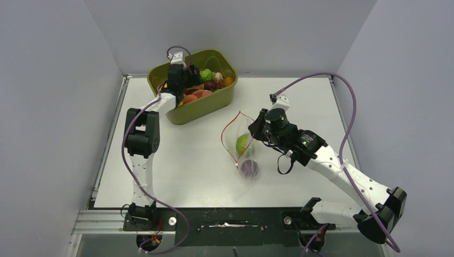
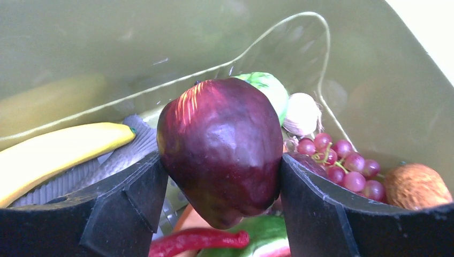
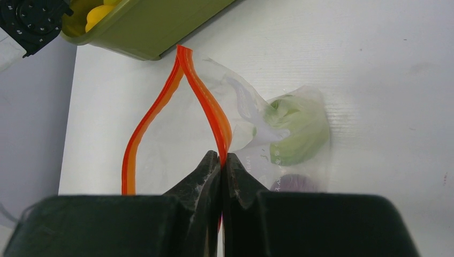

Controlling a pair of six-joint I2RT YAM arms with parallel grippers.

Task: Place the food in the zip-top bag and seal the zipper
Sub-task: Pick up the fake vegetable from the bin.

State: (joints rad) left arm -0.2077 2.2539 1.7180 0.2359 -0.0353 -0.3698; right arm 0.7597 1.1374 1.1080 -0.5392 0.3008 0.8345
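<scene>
Where the left gripper (image 2: 225, 179) reaches down into the olive-green tub (image 1: 214, 106), its two black fingers (image 2: 123, 209) stand wide apart and clamp a dark red apple (image 2: 219, 139) between them, one pad on each flank of the fruit. Around and below the apple lie other pieces of food: a yellow banana (image 2: 59, 150) to the left, a bunch of purple grapes (image 2: 337, 160) and a brown round fruit (image 2: 416, 184) to the right, and a red chilli (image 2: 198, 240) underneath. Across the white table (image 1: 176, 160), well apart from the tub, the right gripper (image 3: 220, 160) has its fingers pressed together on one side of the zipper (image 3: 206, 101), pinching the red-orange strip. The other side of the strip bows away to the left, so the mouth of the zip-top bag (image 3: 246, 107) gapes toward the tub. Inside the clear bag, which lies on the table, sit a pale green vegetable (image 3: 297, 134) and, just beside it and farther from the gripper, a purple piece (image 3: 292, 183).
</scene>
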